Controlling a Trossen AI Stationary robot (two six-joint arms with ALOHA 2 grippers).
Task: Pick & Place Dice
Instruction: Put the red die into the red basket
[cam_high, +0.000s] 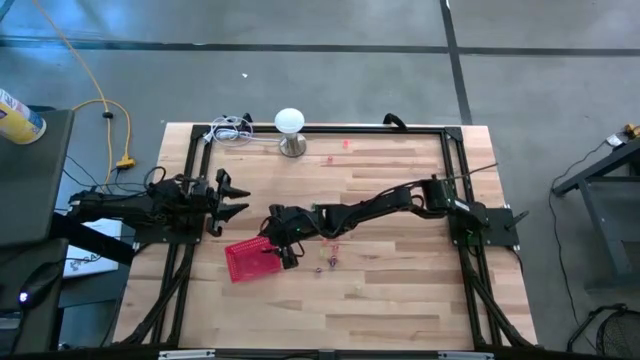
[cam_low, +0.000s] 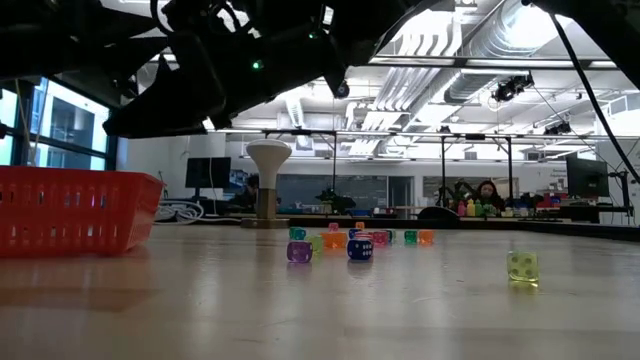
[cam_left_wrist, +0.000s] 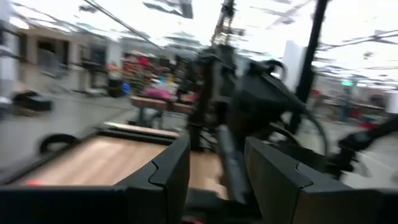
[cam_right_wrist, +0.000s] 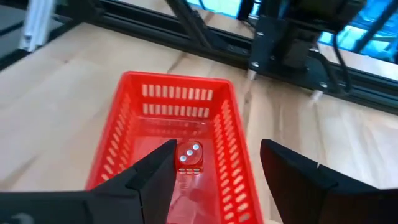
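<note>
I am hovering my right gripper (cam_right_wrist: 214, 180), fingers spread and empty, over the red basket (cam_right_wrist: 124, 130), where a red die (cam_right_wrist: 189, 156) is seemingly just landing; lifting straight clears the rim. Remaining dice (cam_low: 358, 246) are waiting mid-table.

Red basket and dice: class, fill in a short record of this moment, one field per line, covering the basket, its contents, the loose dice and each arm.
basket: red mesh basket, on the wooden table left of centre
contents: one red die, three pips on the face towards the right wrist camera
loose dice: several small coloured dice on the table to the right of the basket
right gripper: right gripper over the basket, fingers open, holding nothing
left gripper: left gripper at the table's left edge, fingers apart, empty
</note>
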